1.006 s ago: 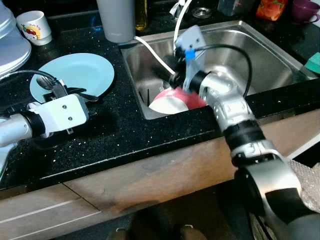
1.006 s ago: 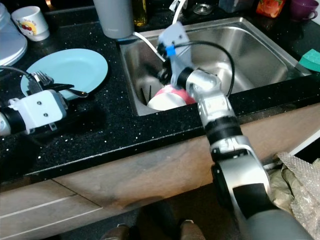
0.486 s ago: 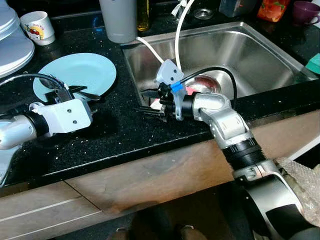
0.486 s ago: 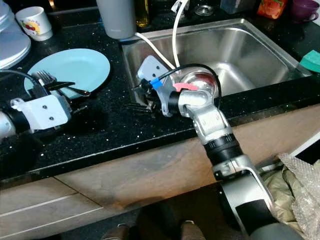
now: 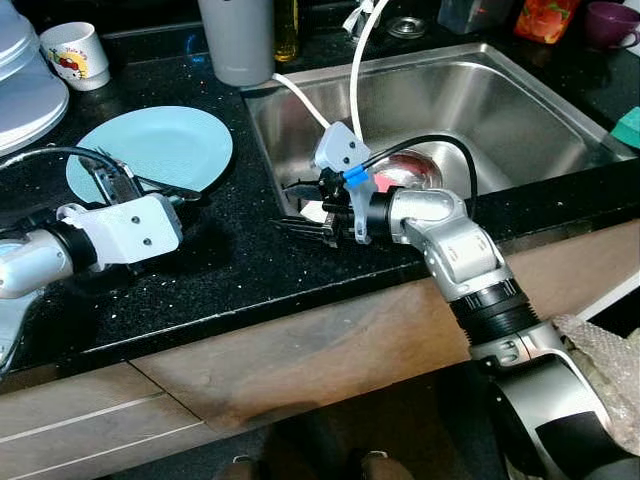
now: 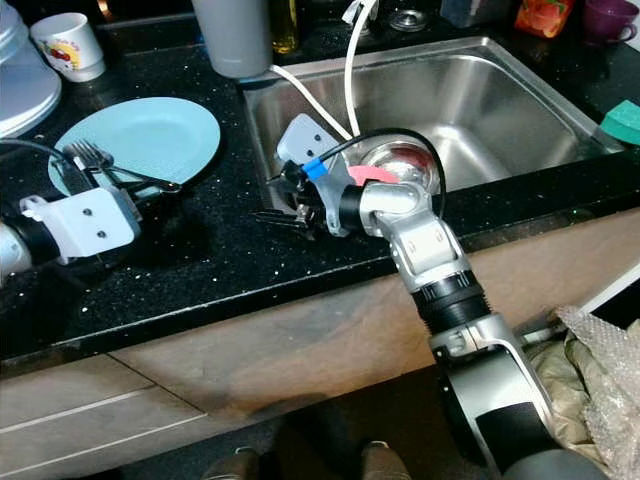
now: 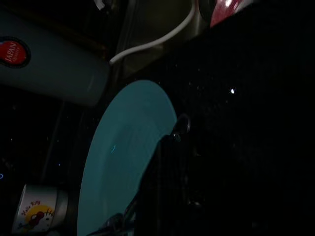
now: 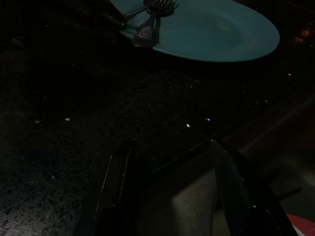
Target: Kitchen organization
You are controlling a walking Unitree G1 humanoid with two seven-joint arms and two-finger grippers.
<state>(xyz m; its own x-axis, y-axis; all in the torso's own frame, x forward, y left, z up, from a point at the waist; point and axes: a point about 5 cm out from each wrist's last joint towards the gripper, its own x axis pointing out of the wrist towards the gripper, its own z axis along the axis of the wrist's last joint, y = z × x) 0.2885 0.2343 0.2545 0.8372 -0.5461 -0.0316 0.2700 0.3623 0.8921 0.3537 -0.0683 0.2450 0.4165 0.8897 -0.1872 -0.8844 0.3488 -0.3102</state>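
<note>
Step in hand: left claw working at the cutlery on the light blue plate (image 5: 160, 145); judged roughly midway.
Right claw (image 5: 300, 210): at the sink's left rim, over the black worktop (image 5: 230, 270); fingers spread apart in the right wrist view. Nothing lies at its tips.
Left claw (image 5: 120, 180): at the plate's near edge, among fork and spoon (image 6: 95, 160); open or closed cannot be told.
Plate: flat on worktop, left of sink, cutlery on its near side.
Pink bowl (image 5: 405, 172): in sink, behind right wrist.
Next move, judged: keep right claw at the sink's left rim while the left one moves, staying low and clear of the left claw.
</note>
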